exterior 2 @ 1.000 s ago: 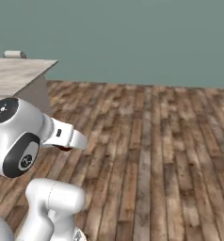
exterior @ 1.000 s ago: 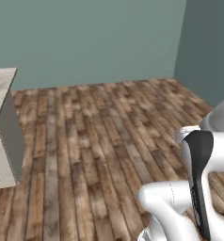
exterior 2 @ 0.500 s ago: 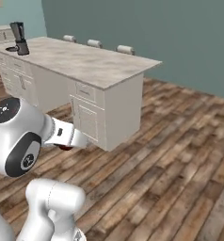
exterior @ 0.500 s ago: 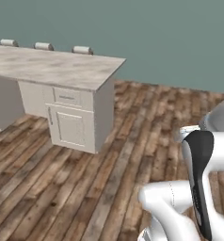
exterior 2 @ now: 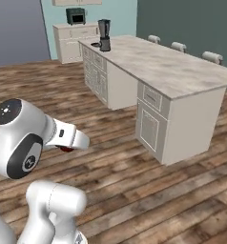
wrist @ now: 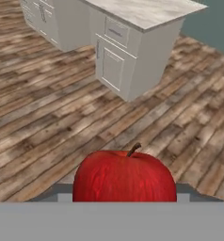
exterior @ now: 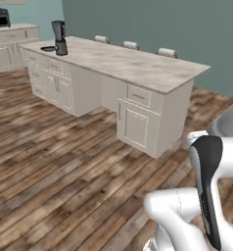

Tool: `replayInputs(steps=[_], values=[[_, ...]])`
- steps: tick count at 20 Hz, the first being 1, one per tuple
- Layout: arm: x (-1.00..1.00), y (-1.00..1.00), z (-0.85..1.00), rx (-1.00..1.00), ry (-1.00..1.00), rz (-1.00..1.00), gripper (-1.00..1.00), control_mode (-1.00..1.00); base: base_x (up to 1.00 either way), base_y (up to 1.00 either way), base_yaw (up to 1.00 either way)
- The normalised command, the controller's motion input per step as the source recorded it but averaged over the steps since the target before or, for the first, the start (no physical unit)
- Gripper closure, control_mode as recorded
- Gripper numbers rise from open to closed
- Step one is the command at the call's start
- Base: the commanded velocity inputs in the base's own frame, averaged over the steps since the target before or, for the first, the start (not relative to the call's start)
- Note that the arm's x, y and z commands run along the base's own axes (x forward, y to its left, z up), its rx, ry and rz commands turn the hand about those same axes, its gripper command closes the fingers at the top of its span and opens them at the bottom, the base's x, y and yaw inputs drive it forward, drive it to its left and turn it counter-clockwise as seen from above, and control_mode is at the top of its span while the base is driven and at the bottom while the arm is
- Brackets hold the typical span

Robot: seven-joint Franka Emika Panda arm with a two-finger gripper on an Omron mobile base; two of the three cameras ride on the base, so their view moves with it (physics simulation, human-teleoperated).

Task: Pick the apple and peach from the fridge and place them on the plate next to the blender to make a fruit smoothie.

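The bright red apple point(wrist: 124, 176) with a short brown stem sits low in the hand view, held above the wooden floor. A sliver of the apple point(exterior 2: 67, 149) also peeks out under the white forearm, where my gripper point(exterior 2: 67, 147) is shut on it; its fingers show on both sides of the fruit in the hand view. Far off, the blender point(exterior: 59, 38) point(exterior 2: 104, 35) stands at the far end of the long island counter. The dark-rimmed plate point(exterior: 48, 48) point(exterior 2: 95, 45) lies right beside it. The peach and the fridge are out of view.
The marble-topped island point(exterior: 138, 66) point(exterior 2: 182, 71) with white drawers and doors stands ahead. Three stool backs point(exterior: 130, 45) rise behind it. A dark appliance point(exterior 2: 76, 16) sits on a back counter. Wooden floor point(exterior: 50, 162) stretches between me and the island.
The whole scene has swung as the base turned: bare floor and wall gave way to the island, then the blender and back counter. The apple stays in the gripper.
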Motion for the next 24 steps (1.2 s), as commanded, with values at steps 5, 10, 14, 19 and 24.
replayInputs(steps=[5,10,14,19,24], values=[[0.0,0.0,0.0,0.0,0.0,0.0,1.0,1.0,0.9,-0.01,0.4],[0.0,0.0,0.0,0.0,0.0,0.0,1.0,1.0,1.0,0.0,0.25],[0.0,0.0,0.0,0.0,0.0,0.0,1.0,1.0,1.0,0.0,0.15],[0.0,0.0,0.0,0.0,0.0,0.0,1.0,1.0,1.0,0.06,0.01],[0.0,0.0,0.0,0.0,0.0,0.0,1.0,1.0,1.0,0.27,0.0]])
